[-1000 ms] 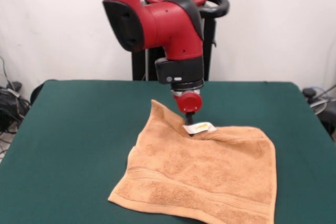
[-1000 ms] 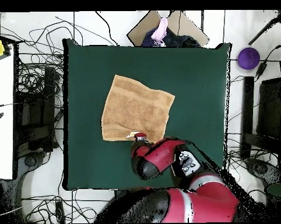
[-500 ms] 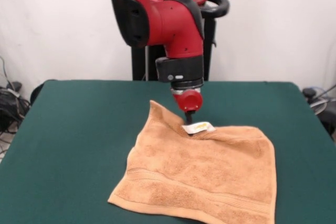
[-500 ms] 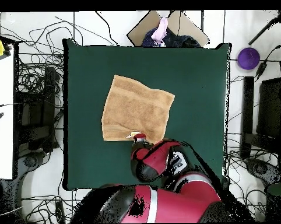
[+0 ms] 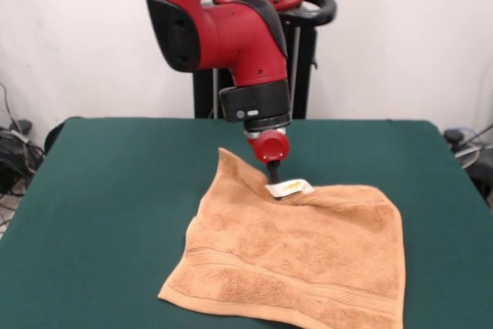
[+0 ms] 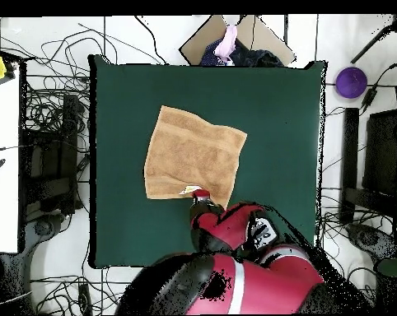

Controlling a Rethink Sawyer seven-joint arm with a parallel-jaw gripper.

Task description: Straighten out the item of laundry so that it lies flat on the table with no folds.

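The peach-orange towel lies spread on the dark green table, mostly flat. Its far left corner stands up in a raised fold. Its white tag sits at the far edge. My gripper slants down at that far edge, just left of the tag, with its dark fingers together on the towel's edge. In the overhead view the towel lies left of the table's middle, and the gripper is at the towel's edge nearest the robot's base.
The arm's red elbow hangs over the table's far side. Cables, a purple object and a cardboard box lie on the floor around the table.
The arm's upper links have swung and the gripper has shifted slightly to the left in the front view. The towel has hardly moved.
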